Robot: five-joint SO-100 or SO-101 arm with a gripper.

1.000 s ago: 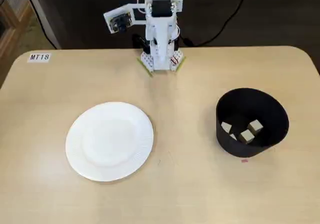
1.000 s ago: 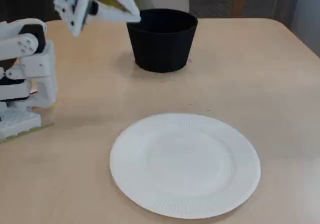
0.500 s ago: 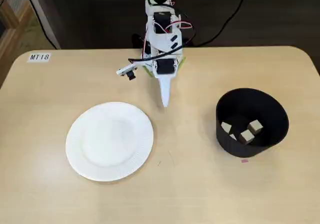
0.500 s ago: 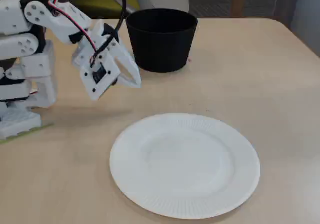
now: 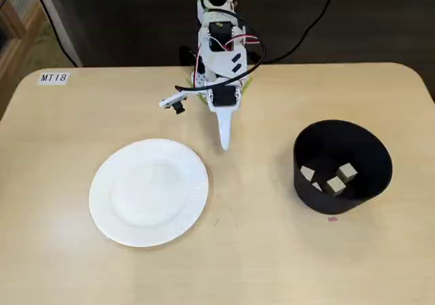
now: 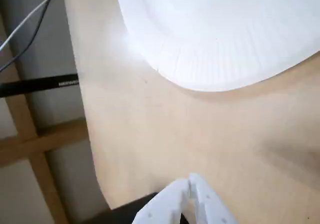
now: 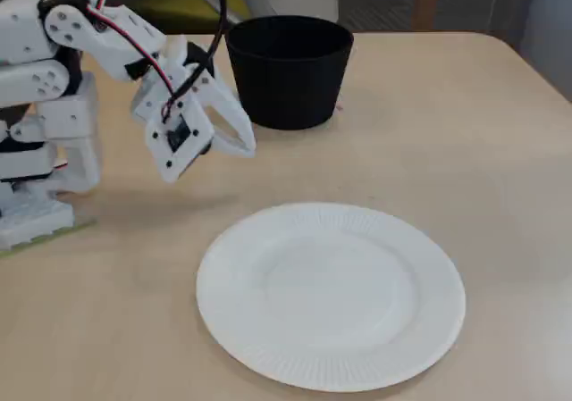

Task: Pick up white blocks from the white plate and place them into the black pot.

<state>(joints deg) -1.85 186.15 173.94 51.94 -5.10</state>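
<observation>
Just below the lens in the wrist view, the gripper (image 6: 192, 184) shows its two white fingers pressed together at the tips, holding nothing, and the tan table (image 6: 200, 134) lies bare under them. From above in a fixed view the gripper (image 5: 224, 144) points away from the arm's base as a single narrow wedge, hovering over bare table; the side-on fixed view shows the same gripper (image 7: 248, 144) tilted down and forward, clear of the surface, with a small black camera module (image 7: 177, 135) on its side. Beyond the fingertips in the wrist view sits the white plate (image 6: 225, 59), its ribbed rim near but not touching the gripper. In the fixed view from above the white plate (image 5: 149, 191) lies to the lower left of the fingertips, with no blocks on it. To the right of the gripper in that view, well apart, stands the black pot (image 5: 342, 166), upright, and inside it lie the white blocks (image 5: 334, 178), three cream cubes close together on its floor. A white label (image 5: 53, 77) sits at the table's far left corner in that view.
</observation>
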